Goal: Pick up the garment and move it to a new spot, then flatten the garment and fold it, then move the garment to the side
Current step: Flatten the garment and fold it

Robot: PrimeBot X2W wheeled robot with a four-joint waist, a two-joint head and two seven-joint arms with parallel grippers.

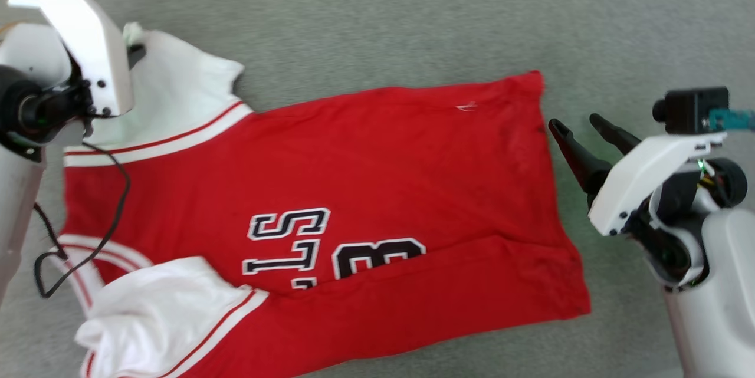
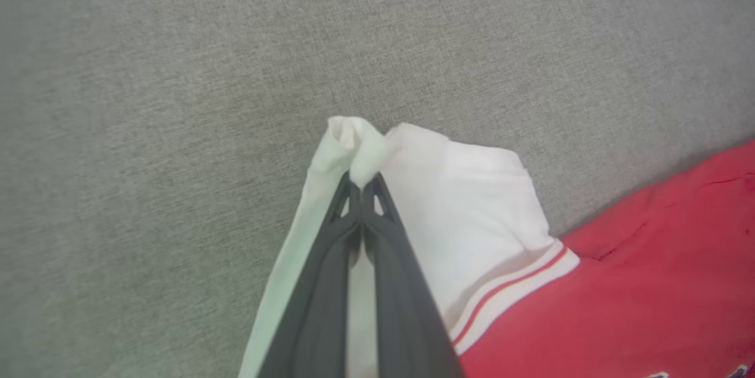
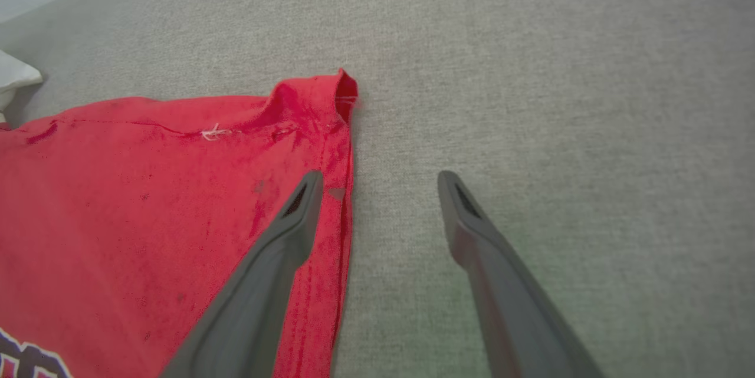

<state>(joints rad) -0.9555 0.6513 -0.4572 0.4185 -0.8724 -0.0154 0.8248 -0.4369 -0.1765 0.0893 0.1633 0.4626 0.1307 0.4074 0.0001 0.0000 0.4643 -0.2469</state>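
I have the left gripper (image 2: pixel 361 182) pinched tight on the tip of the shirt's (image 1: pixel 383 171) white sleeve (image 2: pixel 472 207). My right gripper (image 3: pixel 380 183) stands wide apart just beside the red hem (image 3: pixel 345 130), holding nothing.

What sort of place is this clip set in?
Probably a garment-folding test bench, though table or bed can't be told: a broad grey fabric surface, a jersey spread on it, the left gripper pinching its sleeve.
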